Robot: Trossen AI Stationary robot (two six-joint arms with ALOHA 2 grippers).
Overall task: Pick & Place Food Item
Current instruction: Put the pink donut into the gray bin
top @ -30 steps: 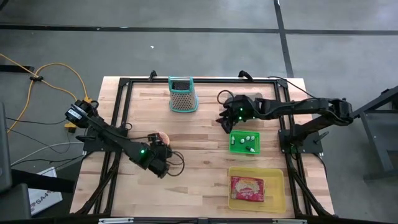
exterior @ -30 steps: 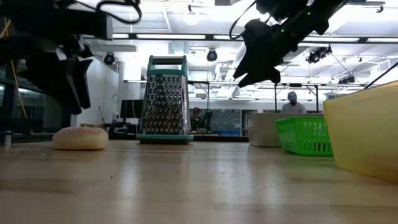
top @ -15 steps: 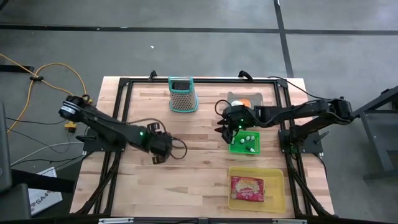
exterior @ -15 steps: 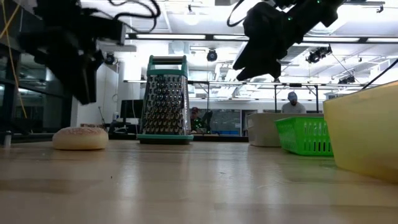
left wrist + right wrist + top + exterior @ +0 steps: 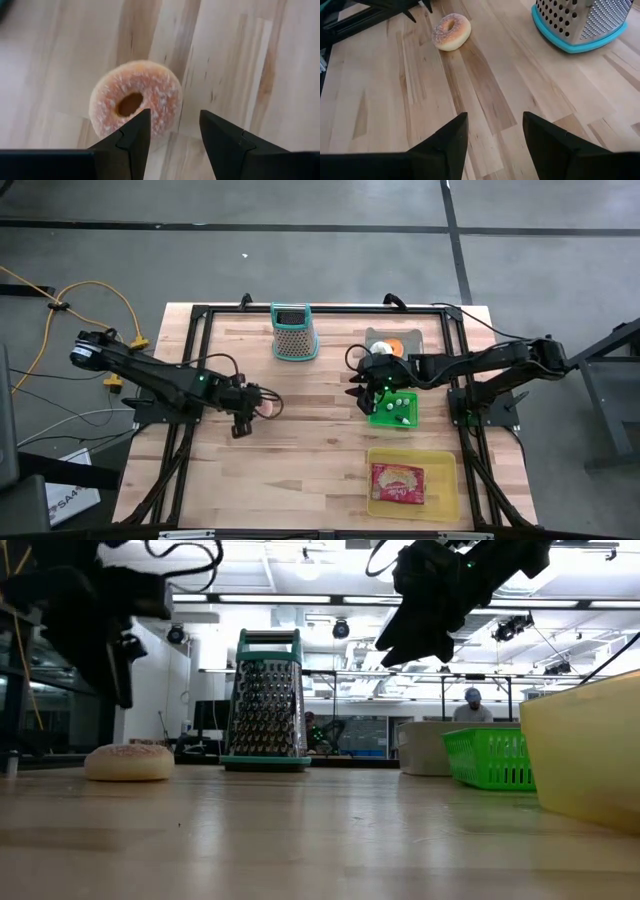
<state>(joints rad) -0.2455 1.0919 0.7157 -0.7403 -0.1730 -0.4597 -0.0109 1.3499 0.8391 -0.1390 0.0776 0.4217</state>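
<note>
A sugared doughnut (image 5: 262,406) is seen lying flat on the wooden table (image 5: 310,450), left of centre and well in front of the box grater (image 5: 294,331), with the left gripper (image 5: 243,409) hung just over it, fingers parted and nothing grasped. The right gripper (image 5: 364,386) is held above the table at the edge of the green basket (image 5: 394,409), its jaws likewise released and empty, with a yellow tray (image 5: 412,483) holding a red packet (image 5: 398,483) nearer the front edge

Grey floor (image 5: 300,250), yellow cable (image 5: 80,295), ceiling lights (image 5: 300,570)
</note>
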